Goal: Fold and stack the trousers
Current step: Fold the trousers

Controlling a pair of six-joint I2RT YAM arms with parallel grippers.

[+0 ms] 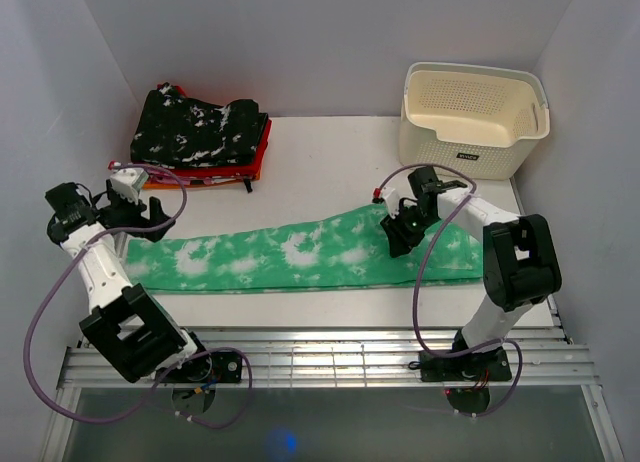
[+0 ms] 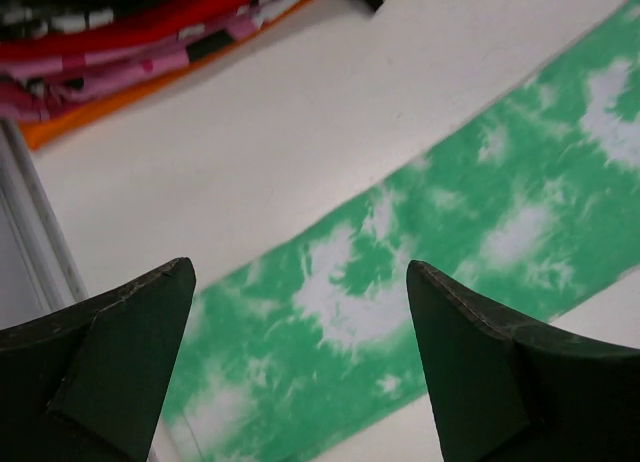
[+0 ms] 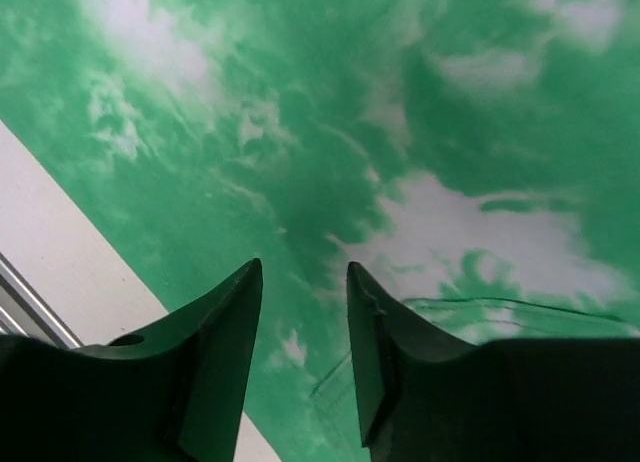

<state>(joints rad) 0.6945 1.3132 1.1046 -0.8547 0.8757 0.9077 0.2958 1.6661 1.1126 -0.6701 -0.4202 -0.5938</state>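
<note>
Left jaws gape empty, trousers (image 1: 300, 257) cuff beneath them — pinch both layers squarely. Right jaws half-parted, gripping nothing.

The trousers (image 1: 300, 257) are green blotched white, the folded garment (image 1: 200, 127) black speckled white, the basket (image 1: 440, 142) cream.

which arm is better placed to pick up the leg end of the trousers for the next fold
Left, probably. The left gripper hangs over the leg end of the trousers with jaws wide apart and nothing in them. The right gripper is over the opposite, wider end, with its jaws closer together.
</note>
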